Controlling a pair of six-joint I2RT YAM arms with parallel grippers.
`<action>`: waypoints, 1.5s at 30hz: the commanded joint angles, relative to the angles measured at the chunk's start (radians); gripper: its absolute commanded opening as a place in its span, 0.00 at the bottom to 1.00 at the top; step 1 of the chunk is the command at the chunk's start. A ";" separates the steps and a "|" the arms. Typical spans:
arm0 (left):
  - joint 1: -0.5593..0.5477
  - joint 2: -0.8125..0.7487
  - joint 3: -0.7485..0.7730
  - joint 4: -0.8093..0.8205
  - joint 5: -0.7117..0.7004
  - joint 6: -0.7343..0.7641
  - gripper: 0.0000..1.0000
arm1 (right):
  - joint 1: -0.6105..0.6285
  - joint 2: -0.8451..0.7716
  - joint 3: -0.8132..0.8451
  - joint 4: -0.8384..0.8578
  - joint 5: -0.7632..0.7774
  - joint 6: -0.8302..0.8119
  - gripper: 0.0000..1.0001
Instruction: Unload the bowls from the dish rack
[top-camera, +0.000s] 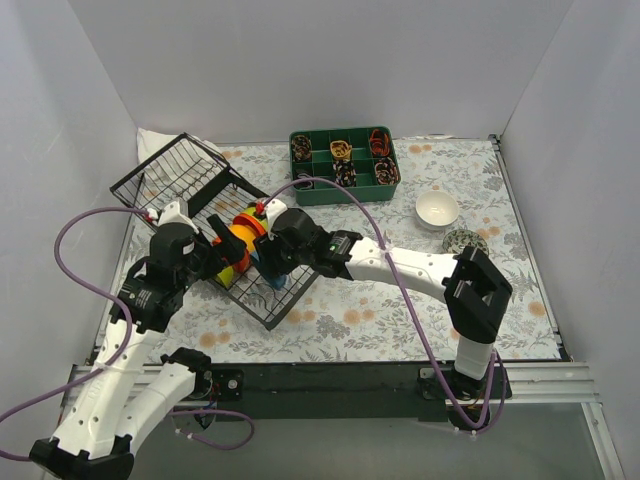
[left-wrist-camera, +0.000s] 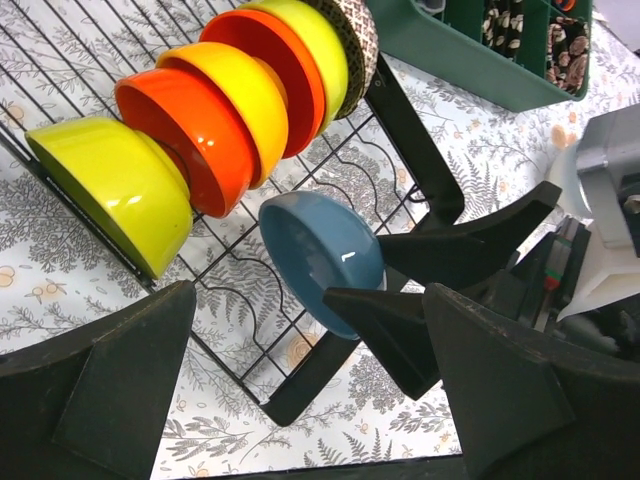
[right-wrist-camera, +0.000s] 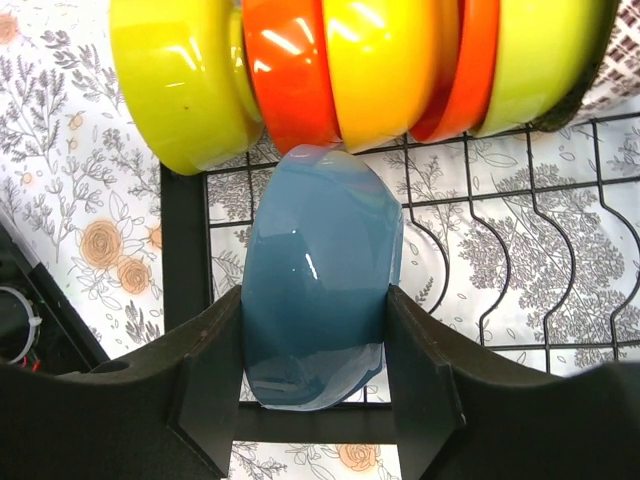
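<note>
The black wire dish rack (top-camera: 165, 175) lies at the left of the table. A row of bowls stands on edge in it: lime (left-wrist-camera: 110, 185), orange (left-wrist-camera: 190, 130), yellow (left-wrist-camera: 245, 95), red-orange (left-wrist-camera: 280, 65), lime and a mosaic one (left-wrist-camera: 358, 40). My right gripper (right-wrist-camera: 315, 350) is shut on a blue bowl (right-wrist-camera: 320, 270), held on edge just above the rack's wires beside the row. My left gripper (left-wrist-camera: 310, 400) is open and empty, hovering over the rack by the row of bowls, close to the blue bowl (left-wrist-camera: 320, 250). In the top view both grippers come close together at the row of bowls.
A white bowl (top-camera: 437, 208) and a mosaic bowl (top-camera: 463, 241) stand on the floral tablecloth at the right. A green divided tray (top-camera: 344, 160) of small items sits at the back. The rack's tilted wire panel rises at the back left.
</note>
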 joint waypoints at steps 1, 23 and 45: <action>0.005 -0.027 -0.015 0.023 0.026 0.024 0.98 | -0.009 -0.023 0.054 0.060 -0.029 -0.053 0.01; 0.003 0.030 -0.118 0.319 0.349 0.117 0.98 | -0.292 -0.415 -0.330 0.377 -0.426 0.359 0.01; -0.024 0.183 -0.156 0.453 0.421 0.077 0.20 | -0.331 -0.535 -0.521 0.601 -0.526 0.576 0.01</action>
